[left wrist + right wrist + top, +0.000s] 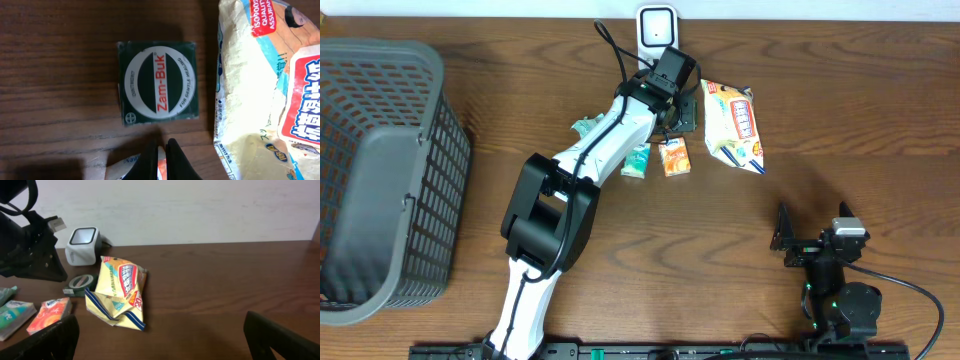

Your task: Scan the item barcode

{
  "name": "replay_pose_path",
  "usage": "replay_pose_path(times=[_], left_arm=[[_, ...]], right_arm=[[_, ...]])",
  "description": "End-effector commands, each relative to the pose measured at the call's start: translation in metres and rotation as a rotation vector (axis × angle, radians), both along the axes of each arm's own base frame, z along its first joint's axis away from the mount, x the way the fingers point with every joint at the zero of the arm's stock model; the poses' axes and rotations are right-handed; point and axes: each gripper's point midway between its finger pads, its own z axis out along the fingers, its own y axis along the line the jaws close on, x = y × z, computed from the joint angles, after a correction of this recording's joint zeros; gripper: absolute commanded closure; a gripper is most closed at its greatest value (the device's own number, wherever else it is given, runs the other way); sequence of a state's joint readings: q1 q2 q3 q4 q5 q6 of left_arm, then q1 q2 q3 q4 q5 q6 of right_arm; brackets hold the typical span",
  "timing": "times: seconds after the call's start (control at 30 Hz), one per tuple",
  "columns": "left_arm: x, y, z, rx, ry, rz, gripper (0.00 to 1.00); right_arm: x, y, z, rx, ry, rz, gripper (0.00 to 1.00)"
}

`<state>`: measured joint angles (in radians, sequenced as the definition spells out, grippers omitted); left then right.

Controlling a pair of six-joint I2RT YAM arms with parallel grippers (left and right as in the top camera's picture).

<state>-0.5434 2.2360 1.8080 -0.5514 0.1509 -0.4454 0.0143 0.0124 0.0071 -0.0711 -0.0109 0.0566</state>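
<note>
A dark green square Zam-Buk box [157, 85] lies flat on the brown wooden tabletop [840, 70]. Its white oval ring carries "Zam-Buk" in red letters across a green centre, and the small print around the ring is too fine to read surely. The box sits just left of a pale yellow snack bag [260, 95], close to it though contact cannot be judged. The bag shows a red patch reading "ISO9002 QUALITY ASSURANCE" and large white characters on a red panel.

The left gripper [162, 150] has its dark fingers pressed together and holds nothing. Its tips point toward the box's edge, with a gap of bare wood between them and the box. A white and orange corner of a pack shows beneath them.

The white barcode scanner [657, 27] with a dark window stands at the far edge of the tabletop, behind the box. Nearer lie an orange packet [673, 157] and a teal packet [636, 160], side by side. A grey mesh basket [390, 170] sits at the far left.

The right gripper [786, 240] is held above the tabletop on the near right, its fingers spread wide and empty, well apart from the items.
</note>
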Motion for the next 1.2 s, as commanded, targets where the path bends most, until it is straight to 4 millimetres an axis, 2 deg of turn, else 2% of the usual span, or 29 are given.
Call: replay_pose_path(times=[0.0, 0.07, 0.1, 0.17, 0.23, 0.27, 0.3, 0.43, 0.5, 0.77, 1.17], left_arm=[[0.004, 0.005, 0.019, -0.018, -0.029, 0.017, 0.92], [0.006, 0.010, 0.036, -0.028, -0.051, 0.022, 0.91], [0.006, 0.014, 0.045, -0.032, -0.058, 0.027, 0.83], [0.003, 0.024, 0.062, -0.021, -0.075, 0.014, 0.62], [-0.003, 0.039, 0.075, 0.018, -0.083, -0.022, 0.33], [-0.007, 0.049, 0.081, 0.045, -0.081, -0.038, 0.25], [-0.011, 0.061, 0.085, 0.077, -0.074, -0.044, 0.20], [-0.028, 0.111, 0.098, 0.186, -0.018, 0.027, 0.12], [-0.036, 0.128, 0.102, 0.204, 0.017, 0.050, 0.03], [-0.065, 0.190, 0.095, 0.317, 0.176, 0.132, 0.02], [-0.071, 0.263, 0.089, 0.355, 0.270, 0.290, 0.02]], right_arm=[[0.000, -0.002, -0.002, 0.001, 0.004, -0.008, 0.01], [0.000, -0.002, -0.002, 0.001, 0.004, -0.008, 0.01], [0.000, -0.002, -0.002, 0.001, 0.004, -0.008, 0.01], [0.000, -0.002, -0.002, 0.001, 0.004, -0.008, 0.01], [0.000, -0.002, -0.002, 0.001, 0.004, -0.008, 0.01], [0.000, -0.002, -0.002, 0.001, 0.004, -0.008, 0.01], [0.000, -0.002, -0.002, 0.002, 0.005, -0.008, 0.01], [0.000, -0.002, -0.002, 0.002, 0.005, -0.008, 0.01], [0.000, -0.002, -0.002, 0.001, 0.005, -0.008, 0.01], [0.000, -0.002, -0.002, 0.001, 0.005, -0.008, 0.01], [0.000, -0.002, -0.002, 0.001, 0.008, -0.008, 0.01]])
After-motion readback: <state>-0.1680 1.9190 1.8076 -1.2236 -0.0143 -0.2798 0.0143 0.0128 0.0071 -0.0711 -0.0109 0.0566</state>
